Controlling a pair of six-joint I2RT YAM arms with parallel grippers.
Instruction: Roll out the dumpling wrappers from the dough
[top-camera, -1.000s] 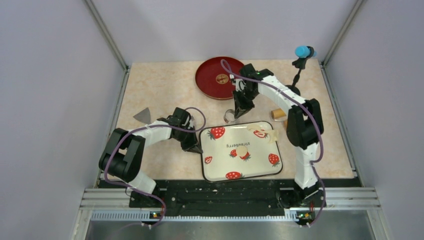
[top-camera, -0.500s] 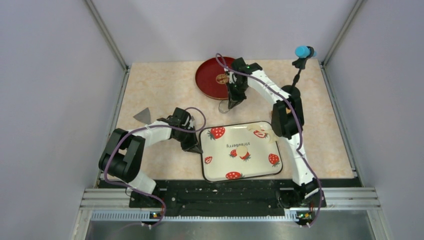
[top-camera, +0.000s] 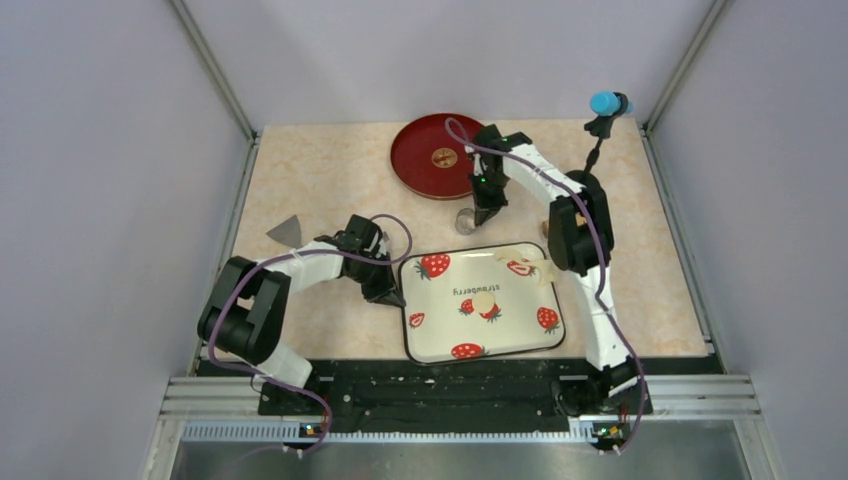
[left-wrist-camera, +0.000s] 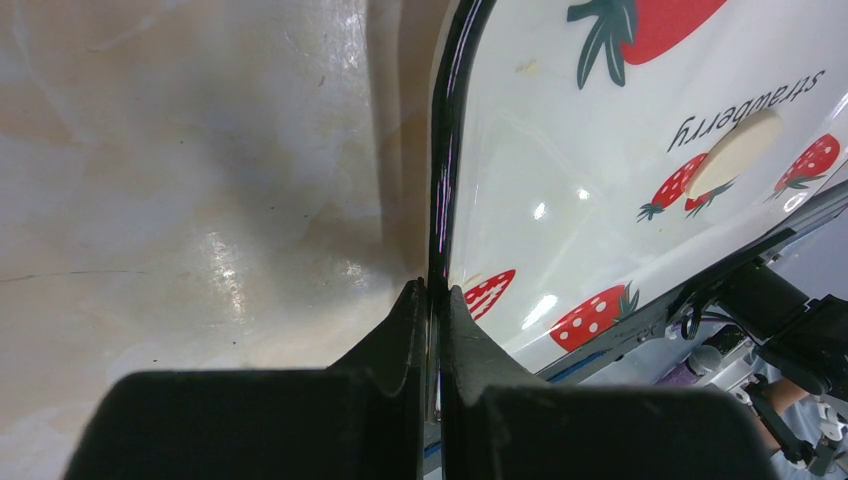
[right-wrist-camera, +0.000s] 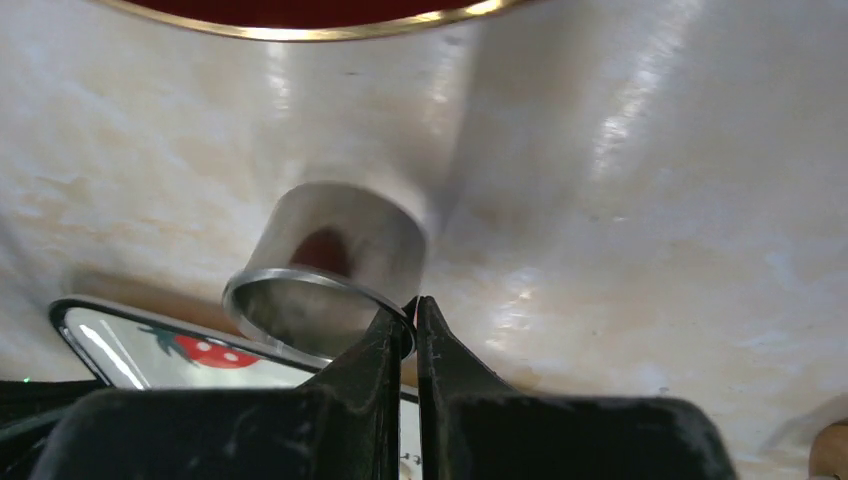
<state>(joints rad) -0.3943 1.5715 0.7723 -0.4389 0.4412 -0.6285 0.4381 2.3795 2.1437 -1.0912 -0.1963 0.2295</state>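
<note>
Beige marbled table (top-camera: 320, 170), enclosed by plain lavender walls (top-camera: 100, 200) with metal corner posts (top-camera: 215, 70). The left gripper (left-wrist-camera: 432, 292) is pinched tight on the left rim of the strawberry tray (top-camera: 520, 330), which lies near centre. One round dumpling wrapper (top-camera: 484, 301) rests mid-tray, and ragged dough (top-camera: 541, 268) lies at the tray's far right corner. The right gripper (right-wrist-camera: 412, 305) is clamped on the wall of the metal ring (right-wrist-camera: 330, 240), between this tray and the red tray (top-camera: 420, 150). A grey triangular scraper (top-camera: 287, 231) lies at left.
</note>
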